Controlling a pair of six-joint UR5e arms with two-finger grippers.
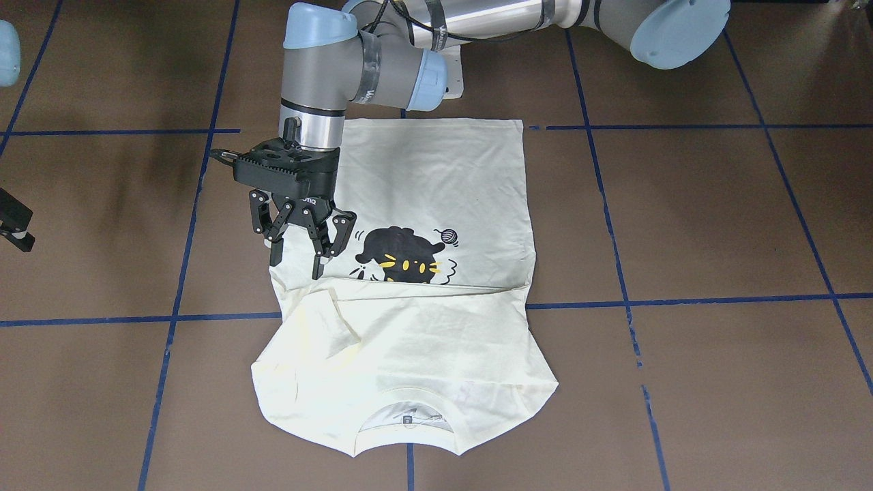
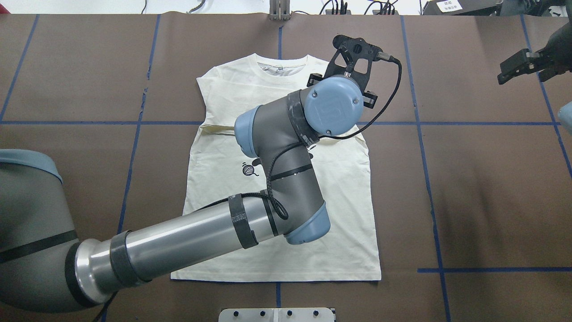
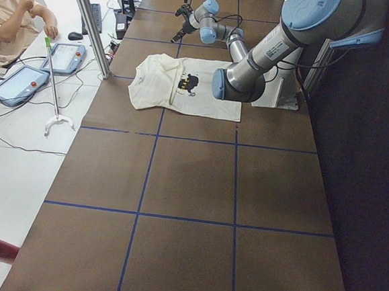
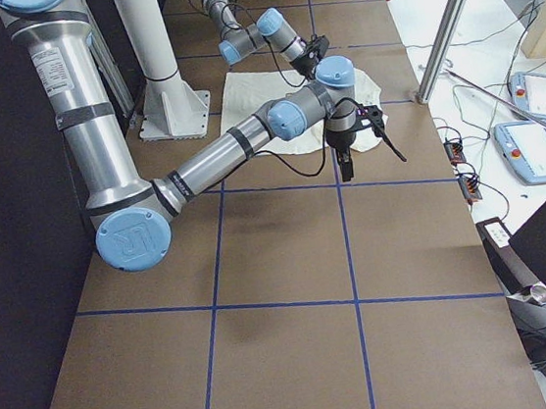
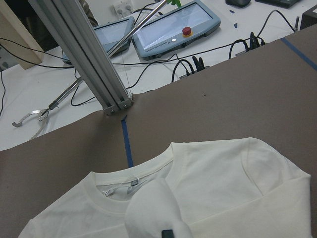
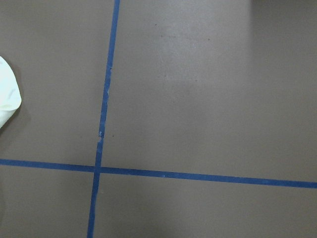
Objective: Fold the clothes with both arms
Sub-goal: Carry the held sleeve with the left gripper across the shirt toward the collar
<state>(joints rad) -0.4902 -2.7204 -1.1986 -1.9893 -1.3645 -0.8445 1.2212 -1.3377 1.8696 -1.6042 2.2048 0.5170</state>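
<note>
The cream T-shirt [image 1: 436, 177] lies spread on the brown worktop [image 1: 716, 225], printed side up, near the middle and square to the blue tape lines [image 6: 104, 99]. Its hem is on my side and its collar [image 1: 407, 402] points away from me, toward the operators' edge. A crease runs straight across the chest, and the cloth above it laps over the upper edge of the black cat graphic [image 1: 402, 256]. One sleeve [image 1: 327, 327] is turned in and lies on the body of the shirt, on the side to my right.

My left arm [image 2: 201, 232] reaches over the shirt to that same side. My left tool [image 1: 297, 262] points down above the shirt's side edge, level with the cat. Its fingers are spread apart and there is nothing between them. The tips do not touch the cloth.

My right tool [image 2: 514, 69] is well apart from the shirt, out over bare worktop toward the far right corner. Only part of it shows, so I cannot tell whether its fingers are apart or together. Its wrist view shows tape lines and, at the left edge, a small rounded bit of the shirt.
</note>
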